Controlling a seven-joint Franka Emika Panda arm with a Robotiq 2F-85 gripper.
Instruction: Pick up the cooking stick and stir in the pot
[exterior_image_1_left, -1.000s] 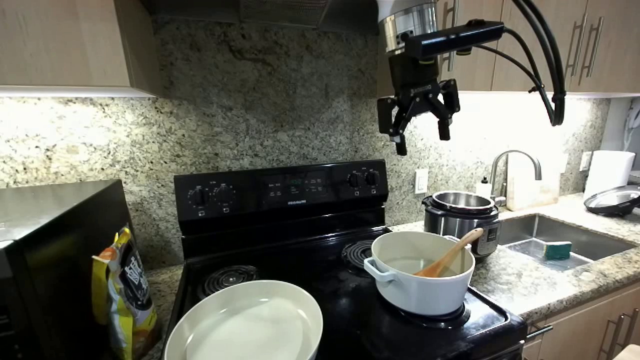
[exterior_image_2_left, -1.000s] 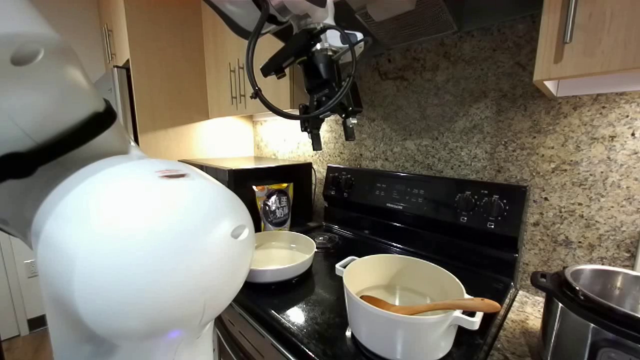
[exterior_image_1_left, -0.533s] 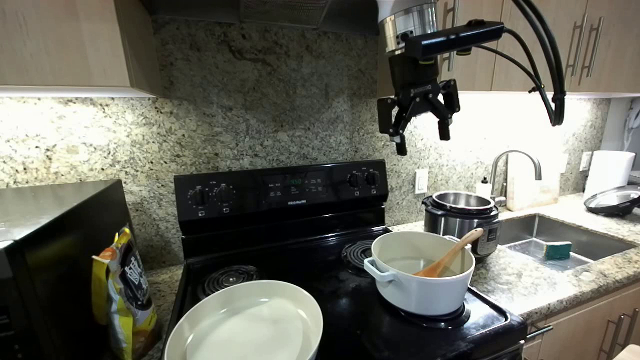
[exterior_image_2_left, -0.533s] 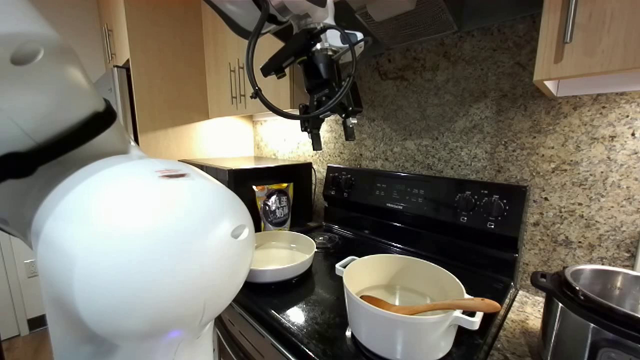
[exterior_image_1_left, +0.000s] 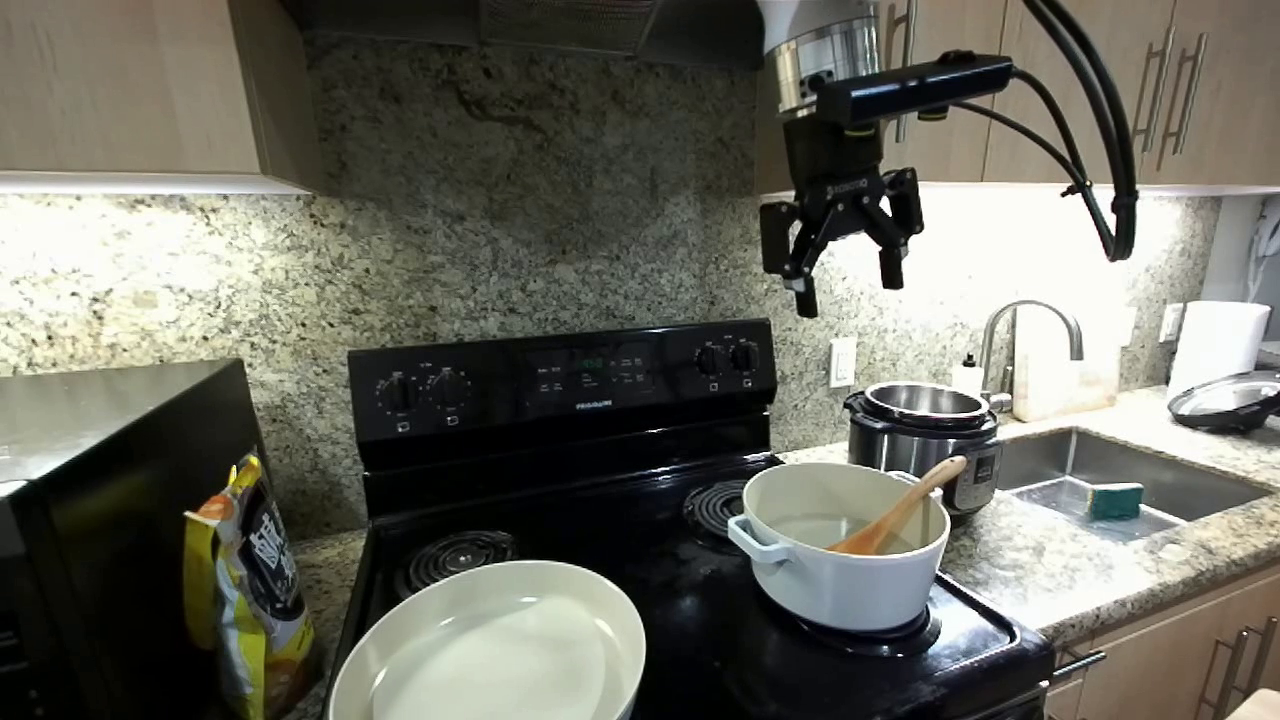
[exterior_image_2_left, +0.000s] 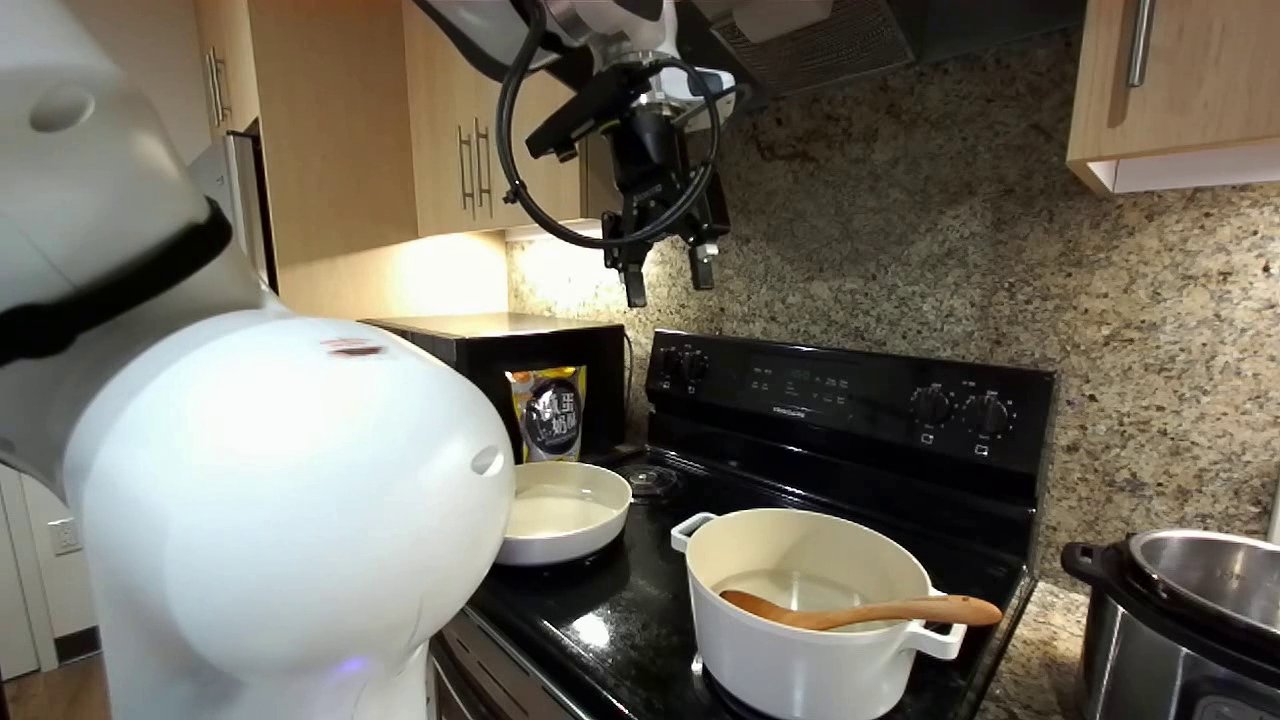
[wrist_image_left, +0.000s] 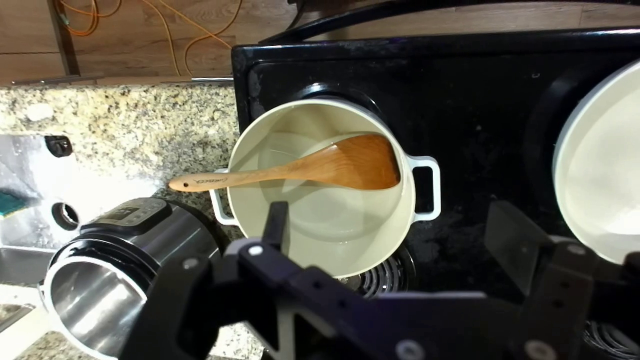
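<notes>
The cooking stick (exterior_image_1_left: 912, 500), a light-brown wooden spatula, leans in the white pot (exterior_image_1_left: 850, 590). In an exterior view its blade is inside and its handle (exterior_image_2_left: 900, 610) rests across the rim, sticking out over a side handle of the pot (exterior_image_2_left: 790, 670). In the wrist view the stick (wrist_image_left: 345, 165) lies across the pot opening (wrist_image_left: 340, 245), its handle end pointing left. My gripper (exterior_image_1_left: 850, 290) is open and empty, well above the pot; it also shows in an exterior view (exterior_image_2_left: 669, 285). In the wrist view the gripper's fingers (wrist_image_left: 390, 220) are wide apart, touching nothing.
A shallow white pan (exterior_image_1_left: 500, 660) sits on the black stove (exterior_image_1_left: 690, 610). A steel pressure cooker (exterior_image_1_left: 920, 455) stands beside the pot, near the sink (exterior_image_1_left: 1190, 480). The stove's back panel (exterior_image_1_left: 570, 390) rises behind. A snack bag (exterior_image_1_left: 265, 600) leans by the microwave (exterior_image_1_left: 130, 530).
My gripper has moved slightly down and slightly to the right in both exterior views over the last half second. The stick and pot have not moved.
</notes>
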